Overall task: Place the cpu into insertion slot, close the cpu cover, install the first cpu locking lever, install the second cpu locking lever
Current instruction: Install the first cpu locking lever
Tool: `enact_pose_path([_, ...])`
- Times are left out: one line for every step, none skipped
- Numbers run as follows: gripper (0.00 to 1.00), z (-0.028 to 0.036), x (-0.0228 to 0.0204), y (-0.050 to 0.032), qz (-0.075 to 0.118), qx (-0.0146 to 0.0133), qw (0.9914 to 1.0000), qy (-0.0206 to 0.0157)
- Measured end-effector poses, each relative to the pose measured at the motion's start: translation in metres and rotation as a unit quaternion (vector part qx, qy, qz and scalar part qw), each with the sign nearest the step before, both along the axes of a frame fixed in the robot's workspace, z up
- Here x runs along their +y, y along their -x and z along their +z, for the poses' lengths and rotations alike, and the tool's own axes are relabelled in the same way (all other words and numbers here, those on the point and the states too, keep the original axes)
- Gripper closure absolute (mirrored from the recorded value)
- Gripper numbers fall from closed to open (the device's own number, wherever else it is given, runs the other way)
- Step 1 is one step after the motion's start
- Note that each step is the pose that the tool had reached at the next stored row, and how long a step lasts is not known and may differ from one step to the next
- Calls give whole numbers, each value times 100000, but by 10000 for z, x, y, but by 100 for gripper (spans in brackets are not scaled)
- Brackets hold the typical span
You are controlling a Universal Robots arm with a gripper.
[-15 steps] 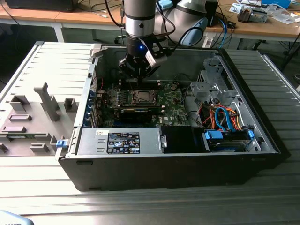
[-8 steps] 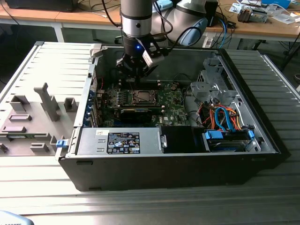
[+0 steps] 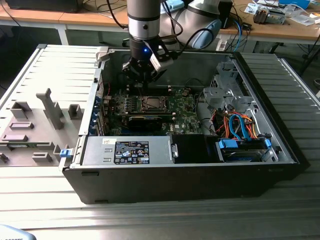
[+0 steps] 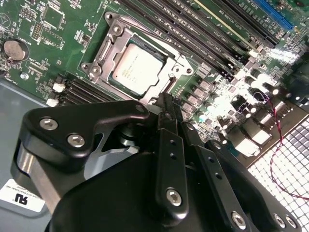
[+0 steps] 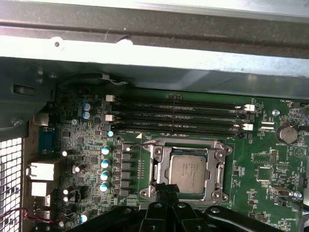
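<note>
- We see the open computer case lying on the slatted metal counter, near the counter's middle, with the arm reaching down into it from the far side.
- The green motherboard sits on the case floor; the long black memory slots run just beside the socket.
- The gripper hangs right above the socket area. In both wrist views its jaws are pressed together with no gap and nothing between them, so clenched and empty; their tip sits at the socket's edge.
- The insertion slot is near the middle of the board, silvery rim all round.
- The cpu cover looks folded down flat around the chip, framing it through its window.
- The cpu already lies seated in the slot, grey-beige face up, square to the rim.
- We judge placing and cover closing done; the step in hand is a locking lever. A thin wire lever runs along one side of the frame; we cannot tell whether it is latched.
- Next move calls for a careful push of the closed tip against that thin lever, sliding it sideways under its hook without scraping the board parts just beside it.
</note>
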State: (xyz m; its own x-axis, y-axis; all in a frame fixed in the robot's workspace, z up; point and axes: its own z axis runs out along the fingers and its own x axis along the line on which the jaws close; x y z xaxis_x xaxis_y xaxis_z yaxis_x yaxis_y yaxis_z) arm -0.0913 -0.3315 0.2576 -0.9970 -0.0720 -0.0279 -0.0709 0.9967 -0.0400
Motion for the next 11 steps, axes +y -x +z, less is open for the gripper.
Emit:
enact_pose_path([89,0,0,6,0,1,100000,1])
enact_pose_path([89,0,0,10,0,1,100000,2])
enact_pose_path([89,0,0,16,0,3,100000,2])
enact_pose_path([89,0,0,21,-1,1,100000,2])
enact_pose_path([89,0,0,25,-1,3,100000,3])
enact_pose_path([89,0,0,32,-3,1,100000,3])
enact_pose_path([89,-1,0,37,-3,-1,100000,2])
enact_pose_path([89,-1,0,41,-2,0,100000,1])
enact_pose_path([89,-1,0,50,1,0,100000,1])
enact_pose_path([89,-1,0,57,-2,3,100000,3])
enact_pose_path([89,-2,0,62,-2,0,100000,2])
